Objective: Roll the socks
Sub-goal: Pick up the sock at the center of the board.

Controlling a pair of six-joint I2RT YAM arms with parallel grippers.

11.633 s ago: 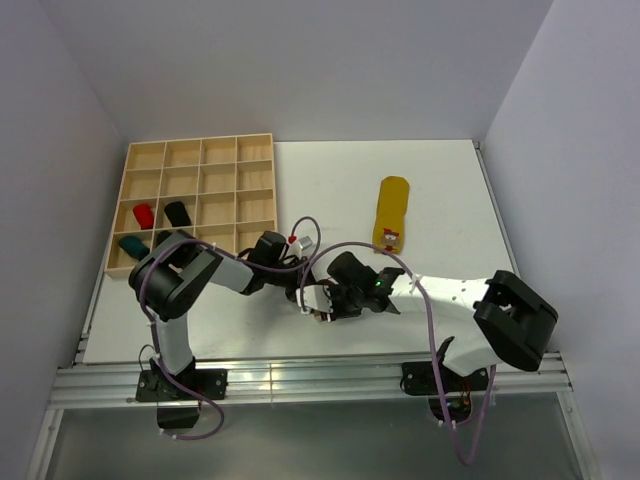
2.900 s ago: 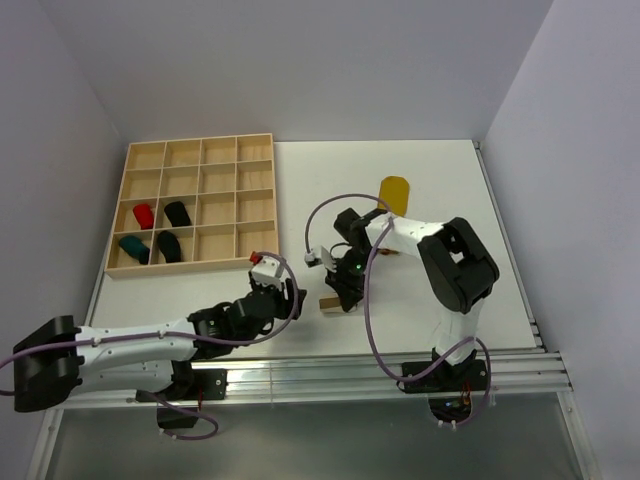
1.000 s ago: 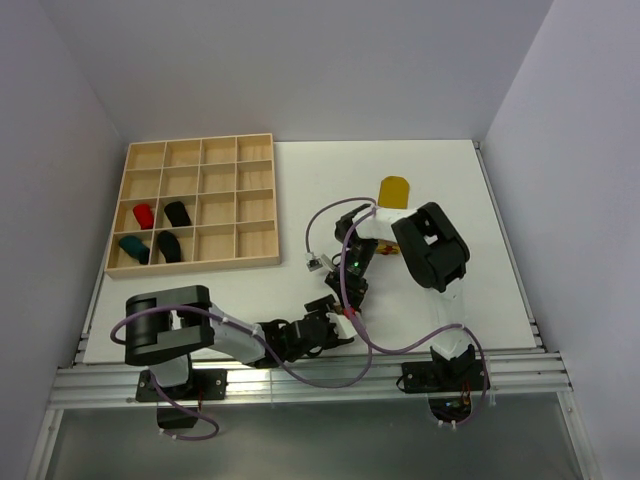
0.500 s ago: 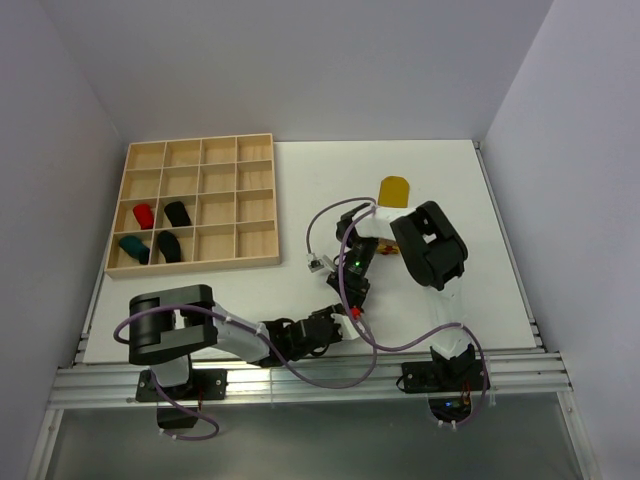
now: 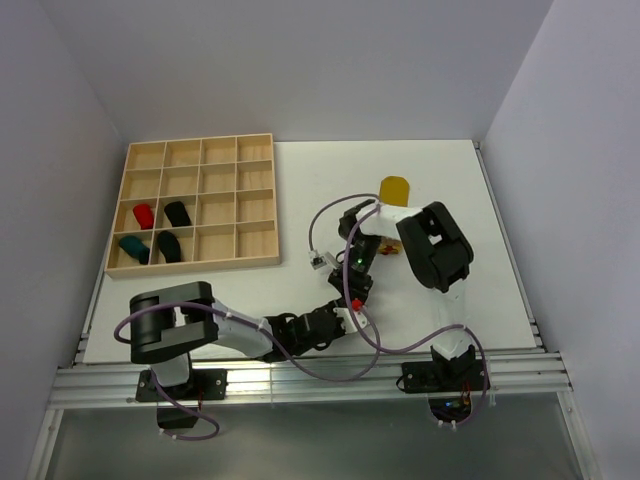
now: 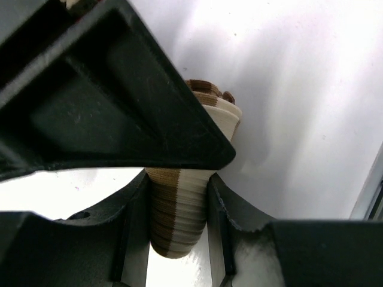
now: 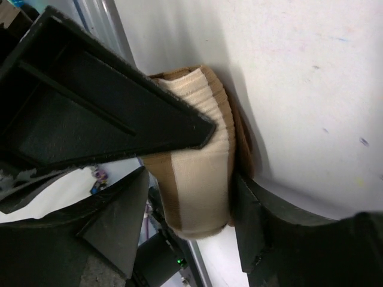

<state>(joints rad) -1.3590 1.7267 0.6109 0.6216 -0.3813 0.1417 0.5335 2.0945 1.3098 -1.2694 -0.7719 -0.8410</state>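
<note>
top external — my left gripper (image 5: 335, 318) and right gripper (image 5: 352, 291) meet tip to tip near the front of the table (image 5: 455, 180), nearer me than the wooden tray (image 5: 190, 267) and to its right; what sits between them is hidden here. a mustard sock (image 5: 394, 188) lies flat beyond my right arm, partly under it. in the tray's left columns, a red sock (image 5: 143, 215) and a black sock (image 5: 178, 213) sit side by side, with a teal sock (image 5: 132, 246) and a second black sock (image 5: 168, 245) in the row nearer me, one per compartment.

left wrist — a white-and-brown sock roll (image 6: 179, 221) rests against the white table, with dark fingers (image 6: 108, 107) pressed to both its flanks and across its upper part; my left gripper is clamped on this roll.

right wrist — the same roll, ribbed, with a brown band along one side. one finger (image 7: 90, 113) is laid over it and dark parts sit close on either side. whether my right gripper grips it or merely brackets it, i cannot tell.
</note>
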